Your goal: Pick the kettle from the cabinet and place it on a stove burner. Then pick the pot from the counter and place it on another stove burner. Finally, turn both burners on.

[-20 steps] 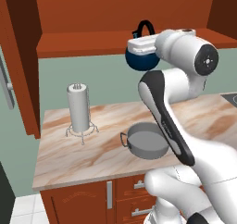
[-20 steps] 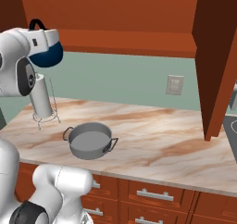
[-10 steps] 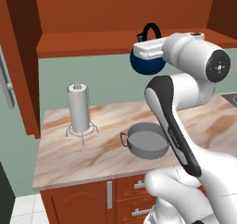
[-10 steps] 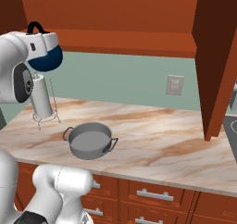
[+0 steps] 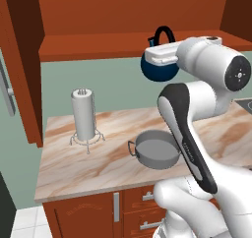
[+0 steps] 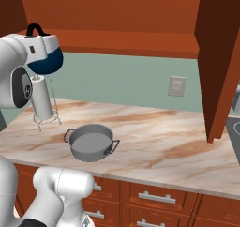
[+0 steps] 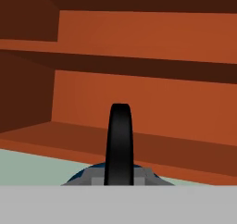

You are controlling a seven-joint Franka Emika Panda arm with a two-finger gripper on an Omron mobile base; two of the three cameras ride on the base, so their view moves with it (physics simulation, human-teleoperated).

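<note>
The white arm was raised from the base, its forearm bent at the elbow toward 10 o'clock in the left base view. The gripper (image 5: 162, 54) was held level, its jaws clamped tight on the kettle (image 5: 158, 67) by its handle.

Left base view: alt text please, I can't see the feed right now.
The gripper holds the dark-blue kettle by its handle in mid-air, just in front of the wooden cabinet shelf. Below, the grey pot and a paper-towel roll stand on the marble counter.
</note>
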